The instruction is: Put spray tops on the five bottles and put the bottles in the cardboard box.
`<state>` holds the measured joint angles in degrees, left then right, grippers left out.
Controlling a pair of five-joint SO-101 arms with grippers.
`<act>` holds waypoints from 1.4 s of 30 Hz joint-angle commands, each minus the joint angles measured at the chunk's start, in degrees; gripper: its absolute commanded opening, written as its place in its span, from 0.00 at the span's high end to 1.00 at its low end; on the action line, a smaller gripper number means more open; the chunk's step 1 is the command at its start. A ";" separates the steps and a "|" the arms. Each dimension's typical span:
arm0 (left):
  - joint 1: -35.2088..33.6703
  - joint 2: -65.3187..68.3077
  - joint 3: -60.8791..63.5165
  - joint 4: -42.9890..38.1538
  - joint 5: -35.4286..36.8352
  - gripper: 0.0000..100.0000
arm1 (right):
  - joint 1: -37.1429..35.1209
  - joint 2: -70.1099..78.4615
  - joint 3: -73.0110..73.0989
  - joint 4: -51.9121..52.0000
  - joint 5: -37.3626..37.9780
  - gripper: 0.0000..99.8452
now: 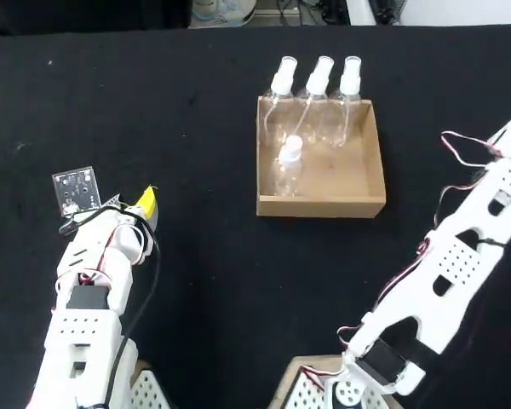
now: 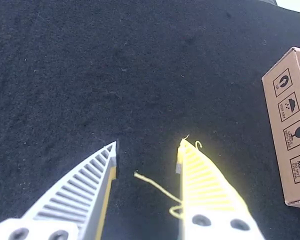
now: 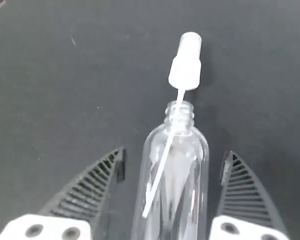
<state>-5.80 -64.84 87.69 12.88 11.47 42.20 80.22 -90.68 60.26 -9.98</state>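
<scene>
The cardboard box [image 1: 321,206] stands at the table's centre. Three clear bottles with white spray tops [image 1: 320,81] line its far wall, and one more [image 1: 289,162] stands nearer its left side. A fifth clear bottle [image 3: 172,170] lies between the fingers of my right gripper [image 3: 175,160], which is open with gaps on both sides. Its white spray top [image 3: 186,62] sits raised off the neck, with the tube down inside the bottle. My left gripper [image 2: 147,150] is open over bare black cloth, left of the box [image 2: 290,135], holding nothing.
My left arm [image 1: 94,290] rises from the front left and my right arm [image 1: 460,256] runs from the front centre toward the right edge. Black cloth [image 1: 196,281] covers the table between the arms and the box.
</scene>
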 commanded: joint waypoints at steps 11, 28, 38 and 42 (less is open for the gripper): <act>-0.40 -0.88 -0.75 -1.41 -0.09 0.81 | 1.41 1.80 3.21 -8.44 -0.26 0.73; -0.13 -0.88 -0.75 -1.41 -0.09 0.81 | 2.73 3.82 -2.15 0.09 -0.35 0.99; -0.13 -0.88 -0.75 -1.41 -0.09 0.81 | 2.11 -5.93 -4.18 23.03 0.09 0.99; -0.13 -0.88 -0.75 -1.41 -0.09 0.81 | 1.32 -8.66 -4.18 32.18 1.67 0.99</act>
<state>-5.80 -64.84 87.69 12.88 11.47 43.96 78.73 -92.00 86.29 -9.98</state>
